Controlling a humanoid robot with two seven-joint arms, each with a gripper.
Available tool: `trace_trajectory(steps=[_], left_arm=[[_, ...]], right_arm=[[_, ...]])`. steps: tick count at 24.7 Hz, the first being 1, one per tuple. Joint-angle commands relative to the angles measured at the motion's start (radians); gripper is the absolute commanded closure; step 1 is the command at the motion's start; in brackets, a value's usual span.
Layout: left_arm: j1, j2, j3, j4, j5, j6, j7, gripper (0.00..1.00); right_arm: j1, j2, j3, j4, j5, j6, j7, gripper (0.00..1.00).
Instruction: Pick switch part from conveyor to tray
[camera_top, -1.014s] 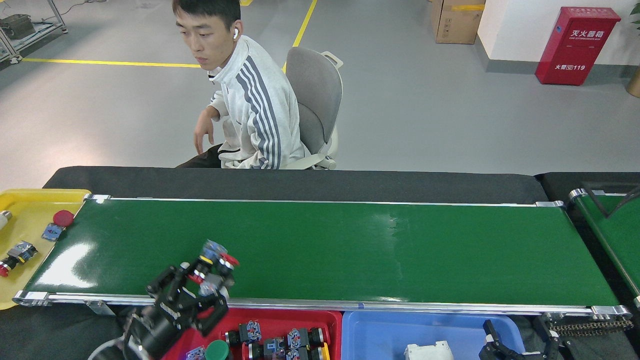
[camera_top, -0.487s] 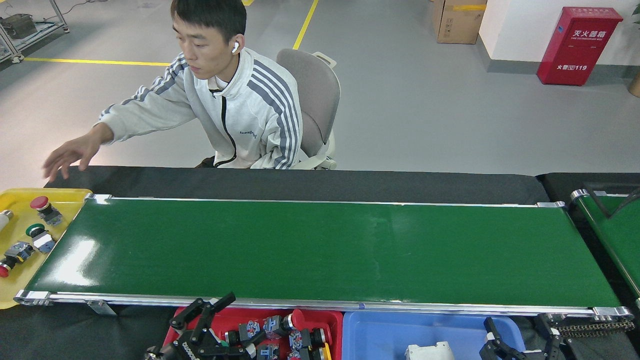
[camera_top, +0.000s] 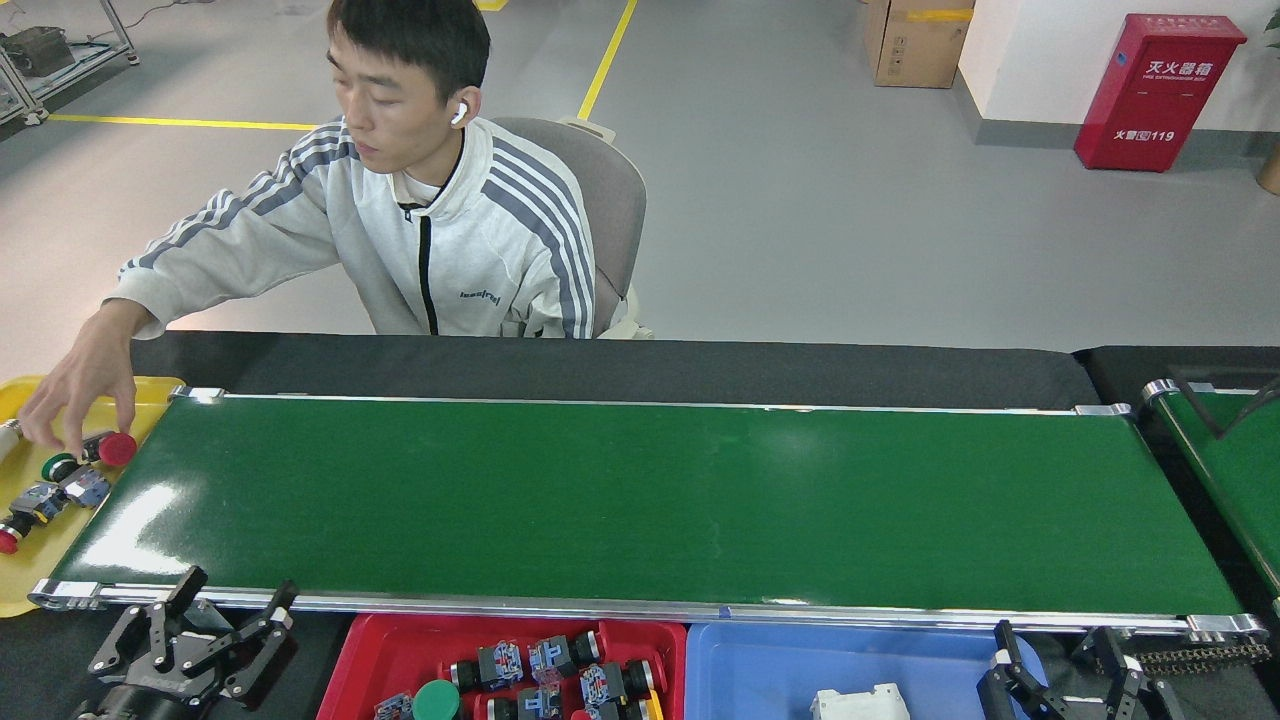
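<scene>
Our switch parts (camera_top: 545, 672) lie heaped in the red tray (camera_top: 400, 650) at the near edge, just below the conveyor (camera_top: 640, 505); a green-capped one (camera_top: 436, 700) sits at their left, and the view's lower edge cuts the pile off. The conveyor's dark-green belt itself carries nothing. Beside the red tray stands a blue tray (camera_top: 760, 665) with a white part (camera_top: 860, 702), only half seen.

Our left pincer (camera_top: 190, 635) hangs off the belt's near-left corner over the black tabletop (camera_top: 620, 365), its fingers spread and empty. Our right pincer (camera_top: 1075, 675) shows at the lower right, fingers apart with nothing between them, though the edge cuts it short.

At the far left a yellow tray (camera_top: 30, 590) holds more switch pieces, among them a red-capped button (camera_top: 115, 449) which a person's hand (camera_top: 85, 395) touches. The person sits behind the tabletop in a white striped jacket (camera_top: 440, 250); small writing on its chest is too fine to read.

Beyond, a red cabinet (camera_top: 1155, 90) bears Chinese characters and "119". A cardboard box (camera_top: 910, 40) stands beside it. A second green belt (camera_top: 1225, 470) is cut off at right.
</scene>
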Motion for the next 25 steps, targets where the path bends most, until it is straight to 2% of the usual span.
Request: trace_trajectory(steps=[1,8,15,25], left_arm=[[0.001,0.011,0.002,-0.007,0.002,0.004,0.019,0.00],[0.053,0.009,0.014,-0.007,-0.005,0.015,0.019,0.00],[0.056,0.011,0.075,-0.008,0.001,0.007,0.019,0.00],[0.087,0.014,0.098,-0.011,0.002,0.005,0.019,0.00]], right_arm=[[0.001,0.002,-0.001,-0.013,-0.002,-0.001,-0.009,0.04],[-0.004,-0.005,-0.001,-0.012,-0.005,-0.006,-0.009,0.02],[-0.005,-0.007,-0.001,-0.012,-0.007,-0.014,-0.008,0.01],[-0.012,-0.001,0.007,-0.012,-0.007,-0.014,0.000,0.01]])
